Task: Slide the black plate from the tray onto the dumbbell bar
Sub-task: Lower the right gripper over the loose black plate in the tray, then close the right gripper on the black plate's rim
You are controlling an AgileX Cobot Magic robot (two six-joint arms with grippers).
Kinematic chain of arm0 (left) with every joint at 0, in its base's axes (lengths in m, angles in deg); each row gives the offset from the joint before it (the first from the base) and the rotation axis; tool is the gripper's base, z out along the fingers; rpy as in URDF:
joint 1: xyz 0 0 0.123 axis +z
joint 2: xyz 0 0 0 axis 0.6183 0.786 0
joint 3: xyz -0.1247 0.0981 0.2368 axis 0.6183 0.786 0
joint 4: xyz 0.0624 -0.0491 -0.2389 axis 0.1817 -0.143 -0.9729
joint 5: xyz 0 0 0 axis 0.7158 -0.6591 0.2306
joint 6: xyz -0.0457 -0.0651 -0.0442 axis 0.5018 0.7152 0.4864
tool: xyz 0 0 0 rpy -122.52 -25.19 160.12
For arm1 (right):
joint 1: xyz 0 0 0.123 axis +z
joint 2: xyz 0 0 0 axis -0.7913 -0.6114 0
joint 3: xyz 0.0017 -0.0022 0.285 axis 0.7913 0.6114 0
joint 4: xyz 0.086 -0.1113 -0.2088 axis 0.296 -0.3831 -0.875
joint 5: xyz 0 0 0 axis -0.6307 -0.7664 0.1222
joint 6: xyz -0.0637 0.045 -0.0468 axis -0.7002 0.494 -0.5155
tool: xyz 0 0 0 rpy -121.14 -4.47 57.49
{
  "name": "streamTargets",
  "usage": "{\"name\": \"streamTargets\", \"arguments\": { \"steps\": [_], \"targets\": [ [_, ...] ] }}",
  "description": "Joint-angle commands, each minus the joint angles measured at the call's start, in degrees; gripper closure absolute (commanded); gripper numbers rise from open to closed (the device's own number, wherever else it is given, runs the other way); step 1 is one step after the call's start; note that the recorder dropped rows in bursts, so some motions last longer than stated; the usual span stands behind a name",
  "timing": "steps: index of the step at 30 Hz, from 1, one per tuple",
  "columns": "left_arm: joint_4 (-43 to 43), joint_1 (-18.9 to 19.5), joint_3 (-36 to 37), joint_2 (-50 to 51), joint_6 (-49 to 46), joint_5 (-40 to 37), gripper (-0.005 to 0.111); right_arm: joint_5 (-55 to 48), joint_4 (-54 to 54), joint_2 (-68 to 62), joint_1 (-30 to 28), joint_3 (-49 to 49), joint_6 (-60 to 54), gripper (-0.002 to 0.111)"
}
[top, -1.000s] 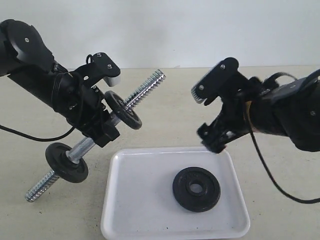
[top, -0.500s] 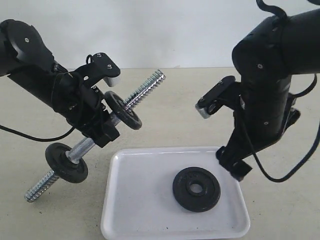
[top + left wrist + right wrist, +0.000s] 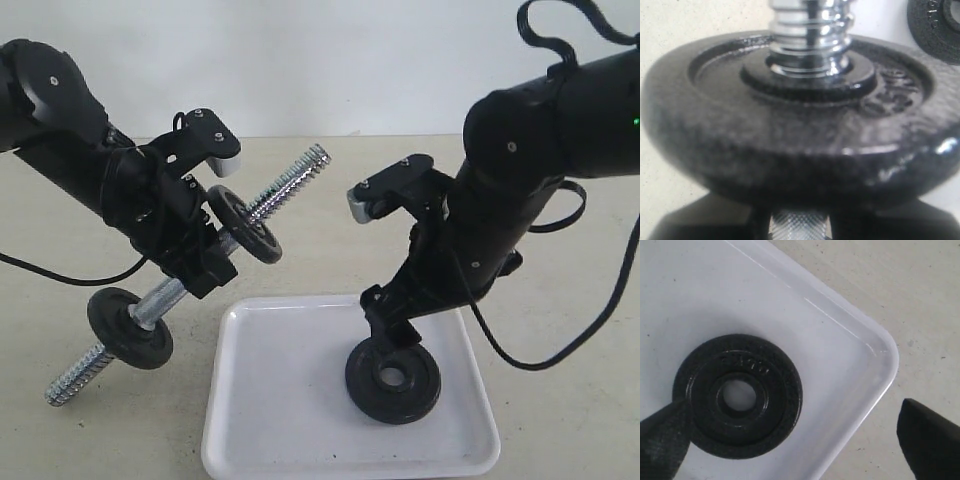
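- My right claw [image 3: 372, 262] is wide apart and holds nothing. It hangs low over the black plate [image 3: 393, 375], so the plate can fit between its fingers.
- One finger [image 3: 662, 437] sits right at the plate's rim. I cannot tell if it touches. The other finger [image 3: 930, 440] is out past the tray's edge.
- The plate lies in the white tray [image 3: 270, 400], near the side where my right arm is. Its hole faces up.
- I think I must bring the fingers in on the rim. The plate is flat and heavy, so it may slip.
- My left claw [image 3: 205, 265] is clamped on the rough middle of the dumbbell bar [image 3: 290, 180], and that holds the bar steady.
- The bar is up off the bench [image 3: 120, 440] and tilted. Its bare screw end points up toward my right arm, so I think a plate can slide on there.
- Two black discs [image 3: 245, 225] are already on the bar, one on each side of my left claw.
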Motion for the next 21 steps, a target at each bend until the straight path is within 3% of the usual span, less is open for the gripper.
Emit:
{"name": "streamTargets", "arguments": {
  "steps": [1,11,21],
  "targets": [
    [-3.2,-0.2,-2.0,-3.0,0.1,3.2,0.102,3.5,1.8,0.1,0.0,4.3,-0.6,0.004],
    [-3.1,-0.2,-2.0,-3.0,0.1,3.0,0.102,3.3,11.7,0.1,0.0,5.6,-4.5,0.004],
    [-3.1,-0.2,-2.0,-3.0,0.1,2.9,0.102,4.0,14.2,-0.6,0.0,5.6,-5.4,0.004]
  ]
}}
